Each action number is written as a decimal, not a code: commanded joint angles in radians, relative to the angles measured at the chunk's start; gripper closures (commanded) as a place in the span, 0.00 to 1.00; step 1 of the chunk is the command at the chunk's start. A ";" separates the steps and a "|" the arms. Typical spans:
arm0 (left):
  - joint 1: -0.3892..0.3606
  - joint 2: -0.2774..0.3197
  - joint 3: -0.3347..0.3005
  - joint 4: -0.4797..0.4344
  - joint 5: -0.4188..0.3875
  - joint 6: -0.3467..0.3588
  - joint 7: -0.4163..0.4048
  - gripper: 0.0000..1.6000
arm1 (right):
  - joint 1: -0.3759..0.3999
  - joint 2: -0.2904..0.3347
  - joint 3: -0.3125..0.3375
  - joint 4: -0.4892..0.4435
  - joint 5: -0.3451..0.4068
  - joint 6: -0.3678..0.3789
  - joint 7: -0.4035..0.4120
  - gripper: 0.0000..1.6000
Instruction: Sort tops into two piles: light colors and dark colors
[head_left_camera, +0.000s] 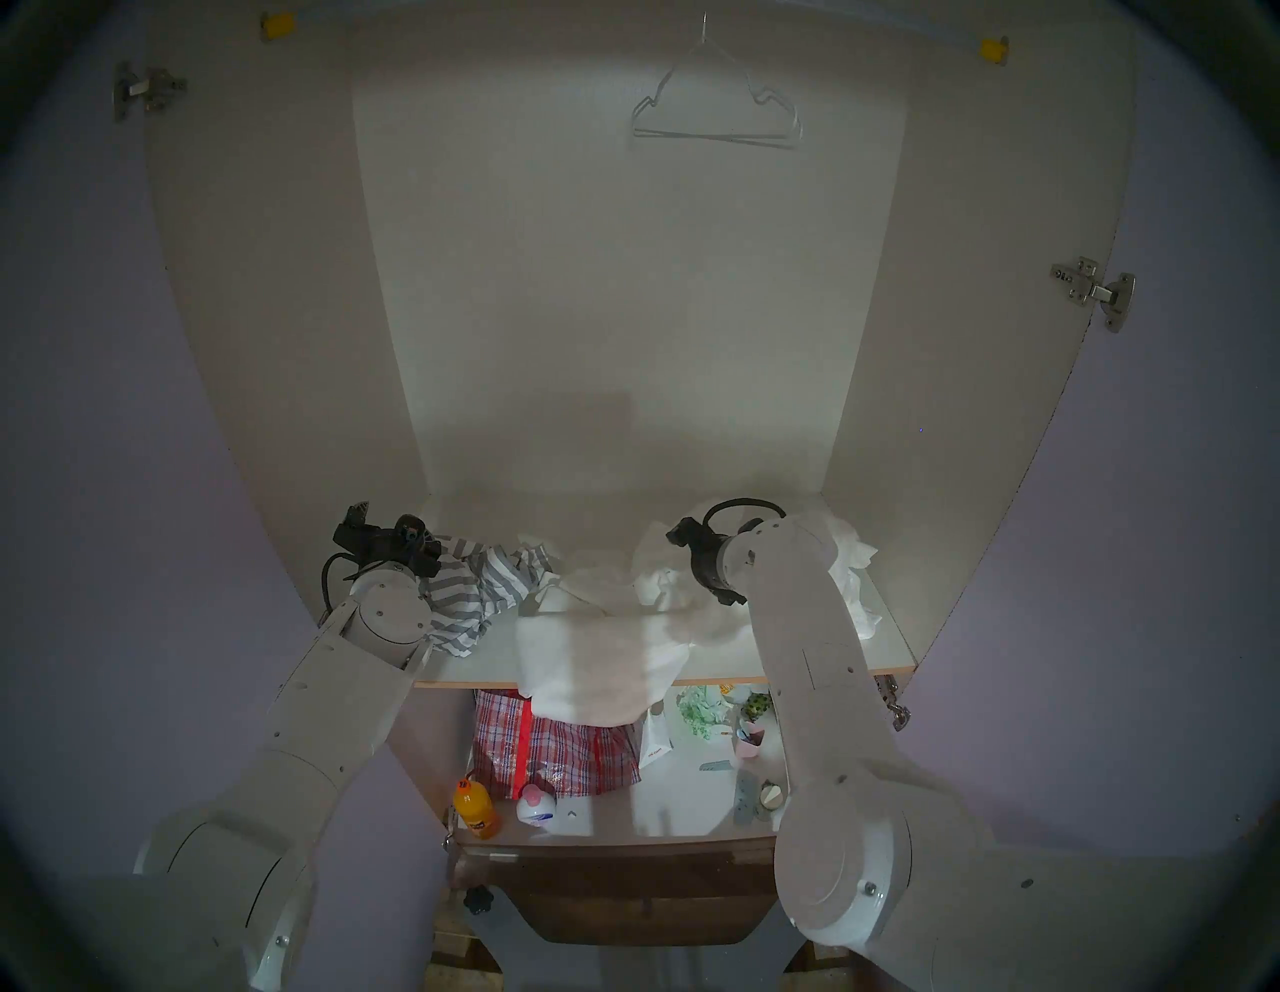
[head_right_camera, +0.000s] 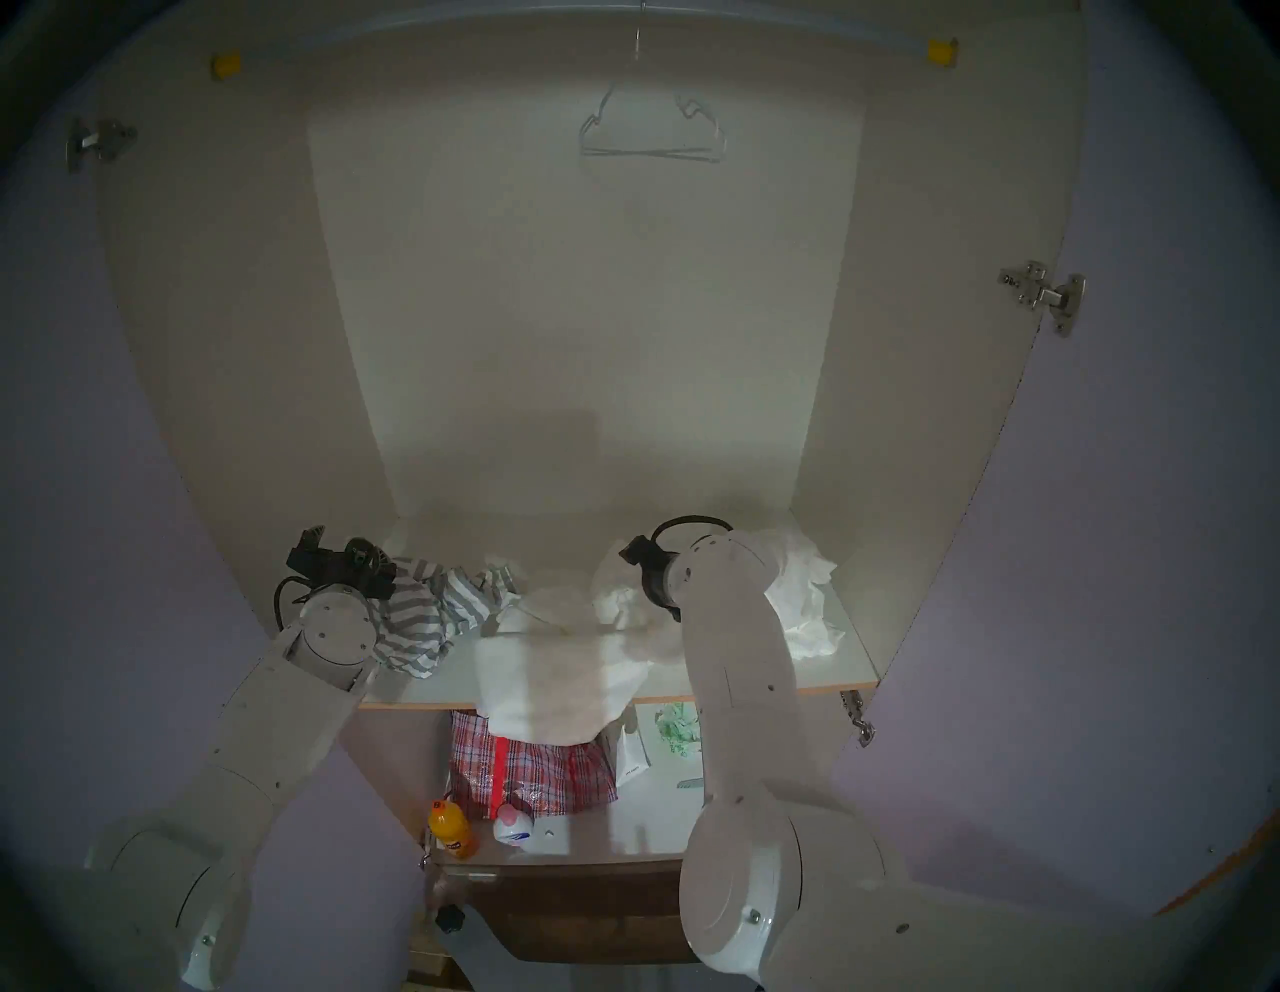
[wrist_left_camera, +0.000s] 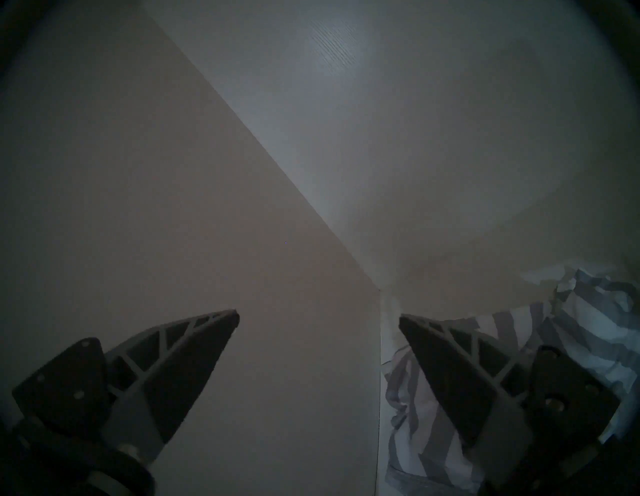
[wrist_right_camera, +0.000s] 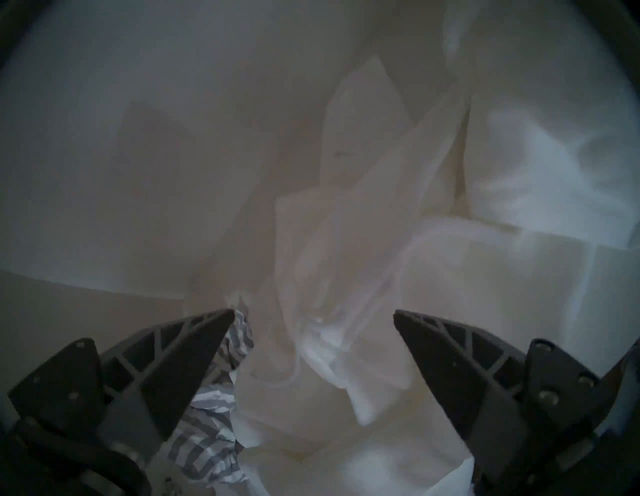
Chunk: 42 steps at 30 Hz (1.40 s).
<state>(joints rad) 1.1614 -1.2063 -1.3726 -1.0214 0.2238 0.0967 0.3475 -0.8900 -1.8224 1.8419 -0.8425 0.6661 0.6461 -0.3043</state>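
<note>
The striped garment (head_left_camera: 478, 589) is heaped at the left end of the shelf (head_left_camera: 890, 644), touching the white garments (head_left_camera: 596, 658), which are spread from the middle to the right, one draped over the front edge. The left gripper (wrist_left_camera: 318, 320) is held wide apart and empty beside the stripes, facing the cabinet corner. The right gripper (wrist_right_camera: 313, 318) is likewise spread wide, empty, above the white cloth.

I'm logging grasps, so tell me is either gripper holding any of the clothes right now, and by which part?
Nothing is held. The left gripper and right gripper both have their jaws spread wide with no cloth between.
</note>
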 joint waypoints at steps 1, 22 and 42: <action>-0.024 0.003 -0.002 -0.027 0.002 -0.002 0.000 0.00 | 0.083 0.018 0.004 0.106 -0.006 -0.106 0.034 0.00; -0.026 0.003 0.000 -0.023 0.000 -0.004 0.002 0.00 | 0.286 0.076 -0.058 0.636 -0.064 -0.326 0.095 1.00; -0.027 0.003 0.002 -0.019 -0.001 -0.005 0.005 0.00 | 0.374 0.091 -0.325 0.336 -0.158 -0.559 0.180 1.00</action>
<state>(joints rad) 1.1607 -1.2058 -1.3690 -1.0176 0.2203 0.0965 0.3521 -0.5532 -1.7416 1.5166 -0.3971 0.5168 0.1616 -0.1269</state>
